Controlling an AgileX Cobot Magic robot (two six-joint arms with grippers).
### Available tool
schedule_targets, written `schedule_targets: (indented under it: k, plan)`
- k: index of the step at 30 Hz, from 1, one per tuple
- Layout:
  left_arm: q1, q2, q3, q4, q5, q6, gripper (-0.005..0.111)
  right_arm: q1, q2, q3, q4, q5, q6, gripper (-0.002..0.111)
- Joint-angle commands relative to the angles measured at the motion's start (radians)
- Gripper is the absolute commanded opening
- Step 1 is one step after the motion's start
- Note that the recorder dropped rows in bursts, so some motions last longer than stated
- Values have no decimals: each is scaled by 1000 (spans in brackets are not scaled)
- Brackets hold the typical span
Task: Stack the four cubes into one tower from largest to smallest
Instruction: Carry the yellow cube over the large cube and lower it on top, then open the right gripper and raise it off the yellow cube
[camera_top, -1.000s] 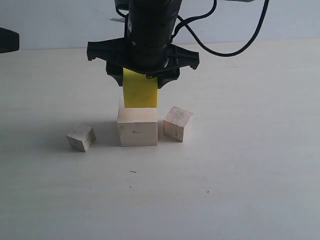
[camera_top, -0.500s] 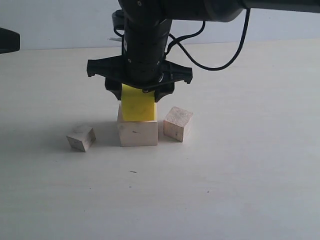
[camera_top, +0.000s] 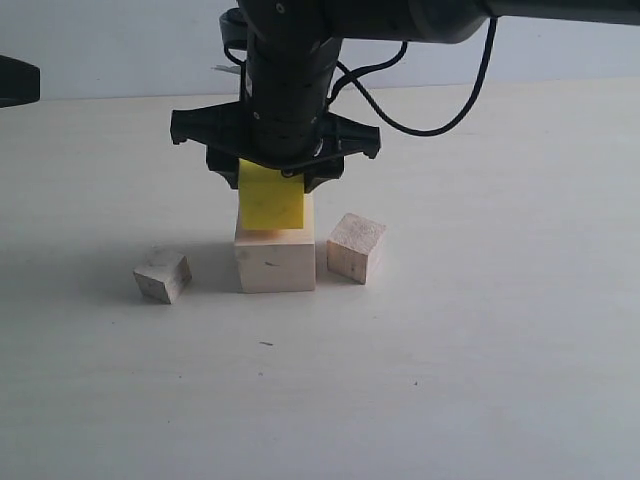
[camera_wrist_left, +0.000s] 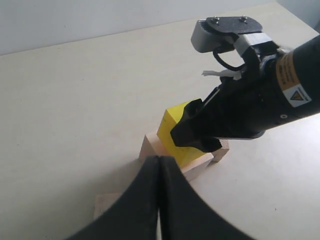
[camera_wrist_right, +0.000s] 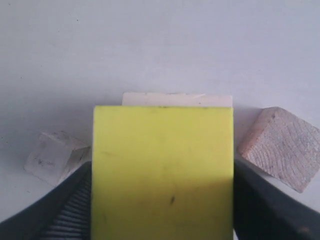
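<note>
Step two in hand: we seat yellow cube (camera_top: 272, 205) on large pale cube (camera_top: 275, 262). Our right gripper (camera_top: 278, 175) clamps yellow's sides, jaws wide. Our left gripper (camera_wrist_left: 158, 167) pinched closed, empty. Contact uncertain. Next, we judge: release, lift straight, fetch medium cube (camera_top: 356, 247); small cube (camera_top: 163, 277) last.

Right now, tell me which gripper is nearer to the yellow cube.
Right. The right gripper clamps the yellow cube between its fingers, over the large pale cube; the left gripper, shut, stands apart from it.
</note>
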Motion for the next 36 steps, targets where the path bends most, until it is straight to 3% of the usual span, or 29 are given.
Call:
schedule_targets:
  k: [1,36]
  plan:
    - [-8,-6,1,-13,-10,0,0,-3,-4,3,-16,-8,0,0]
    - [-8,-6,1,-13,-10,-1,0,-3,32,5,3,-7,-37,0]
